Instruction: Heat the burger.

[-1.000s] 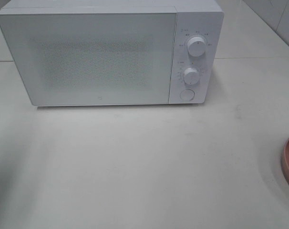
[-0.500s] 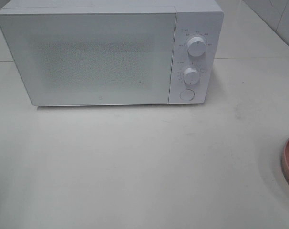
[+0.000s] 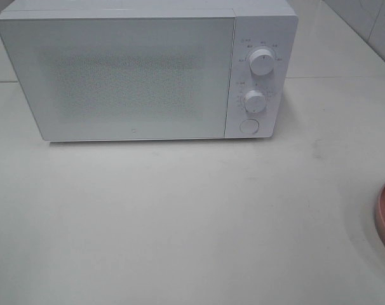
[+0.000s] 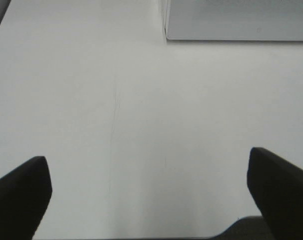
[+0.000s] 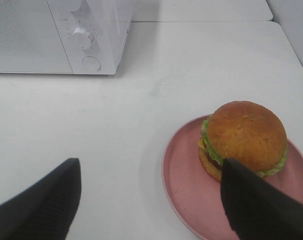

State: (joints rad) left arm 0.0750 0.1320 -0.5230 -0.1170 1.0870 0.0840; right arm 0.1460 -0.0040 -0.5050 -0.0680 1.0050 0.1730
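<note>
- Nothing of the task is done yet, to judge by how things lie: the boxy white microwave oven stands with its flat speckled door shut, and the glossy golden-brown burger with green lettuce and yellow cheese has not been lifted.
- The burger sits on the round pink plate, which lies on the pale tabletop in front of the microwave and off towards its control-panel side, well apart from it; the high view catches only the plate's rim.
- The left gripper hangs over bare tabletop in front of the microwave, near its corner, fingers spread wide and empty.
- The right gripper hovers in front of the microwave above the plate, fingers apart and holding nothing; one dark finger overlaps the burger's edge in that view, and contact cannot be told.
- The next move probably calls for opening the door first, perhaps by the round button under the two white dials, then carrying burger or plate inside.
- The burger stands upright, dome up; it is round, so it points no way sideways, and its axis runs vertically through the stack.
</note>
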